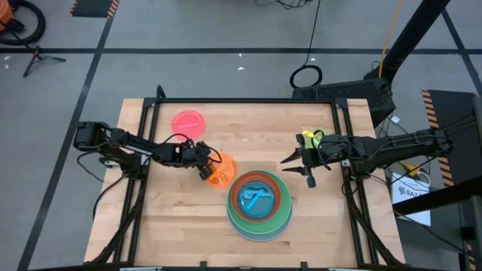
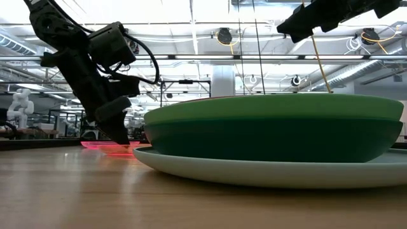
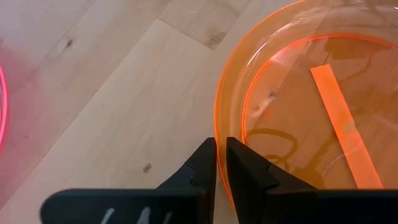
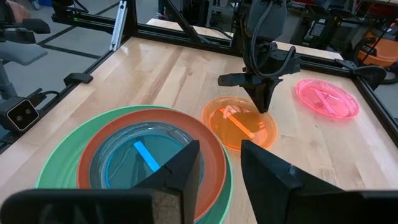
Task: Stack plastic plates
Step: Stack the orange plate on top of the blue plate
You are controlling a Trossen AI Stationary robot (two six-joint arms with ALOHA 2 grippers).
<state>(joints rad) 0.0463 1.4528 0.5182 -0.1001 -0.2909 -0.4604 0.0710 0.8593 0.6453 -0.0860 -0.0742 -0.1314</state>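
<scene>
High view, near to far: stack of plates (image 1: 259, 205) by the table's (image 1: 181, 233) near edge, right of centre, cyan plate (image 1: 258, 197) uppermost inside a red-orange one (image 1: 280, 197). Just beyond, orange plate (image 1: 221, 171) flat on the wood, its rim pinched between the nearly closed fingers of the left tool (image 1: 205, 167). Right tool (image 1: 301, 167) hovering near the right edge, fingers spread, holding nothing. Farthest, pink plate (image 1: 188, 122) lying alone toward the far-left corner.

Plate stack (image 1: 259, 205) front-ctr, small plate (image 1: 221, 171) beside its left, another (image 1: 188, 121) behind
</scene>
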